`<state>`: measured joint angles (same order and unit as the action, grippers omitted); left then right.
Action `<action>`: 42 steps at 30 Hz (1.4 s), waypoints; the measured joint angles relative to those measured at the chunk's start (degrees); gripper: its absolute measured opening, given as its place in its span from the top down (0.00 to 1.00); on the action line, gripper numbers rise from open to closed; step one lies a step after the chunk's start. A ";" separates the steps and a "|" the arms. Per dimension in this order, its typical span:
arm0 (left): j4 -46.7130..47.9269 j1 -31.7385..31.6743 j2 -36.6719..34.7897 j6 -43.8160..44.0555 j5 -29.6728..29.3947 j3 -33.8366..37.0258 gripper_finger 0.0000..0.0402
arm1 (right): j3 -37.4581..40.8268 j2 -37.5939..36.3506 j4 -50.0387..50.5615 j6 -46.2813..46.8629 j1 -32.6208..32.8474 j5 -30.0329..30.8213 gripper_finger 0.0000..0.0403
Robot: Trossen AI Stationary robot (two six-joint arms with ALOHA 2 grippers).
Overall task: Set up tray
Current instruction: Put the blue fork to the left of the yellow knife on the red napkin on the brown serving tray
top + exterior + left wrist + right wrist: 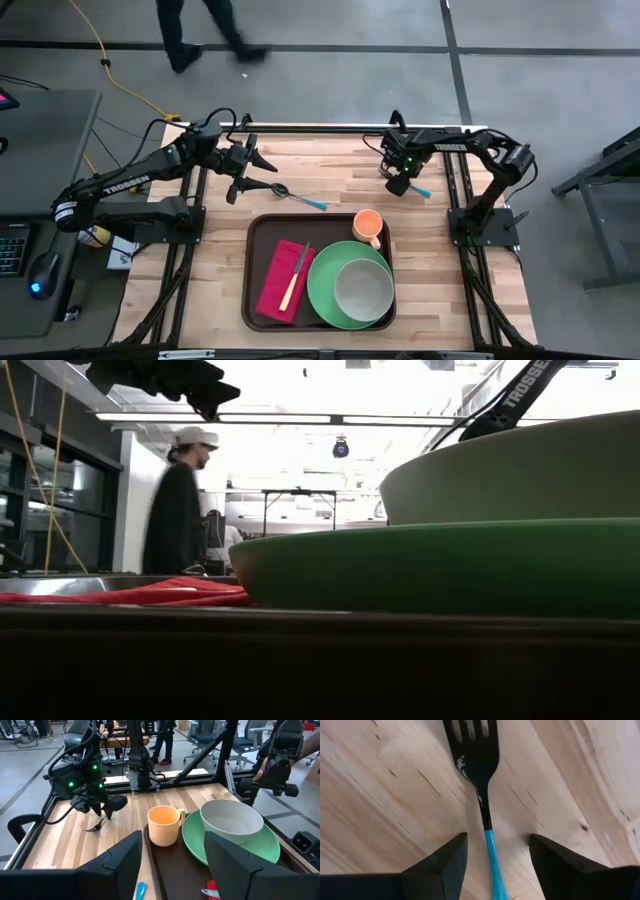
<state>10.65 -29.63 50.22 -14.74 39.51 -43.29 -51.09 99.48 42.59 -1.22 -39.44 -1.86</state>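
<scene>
The dark brown tray (pixel 252 262) lies at the table's near middle. It holds a red napkin (pixel 278 290) with a knife (pixel 297 275) on it, a green plate (pixel 325 292) with a grey bowl (pixel 363 288) in it, and an orange mug (pixel 368 225). A fork (pixel 480 785) with a black head and blue handle lies flat on the wood at the far right. My right gripper (pixel 495 865) points down over it, open, one finger on each side of the handle. My left gripper (pixel 265 175) hangs open at the far left, near a blue-handled spoon (pixel 298 198) that lies on the table.
Bare wood lies between the tray's far rim and the two utensils. A black frame rail (pixel 330 128) runs along the table's far edge. A person (pixel 180 500) walks on the floor beyond the table.
</scene>
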 joint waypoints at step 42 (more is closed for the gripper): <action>1.58 0.02 0.02 0.00 -0.90 0.00 0.40 | 3.41 -0.54 -7.31 14.56 4.97 1.81 0.99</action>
<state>12.23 -29.61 50.24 -14.74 38.61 -43.29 -47.68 98.94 35.28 13.35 -34.47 -0.05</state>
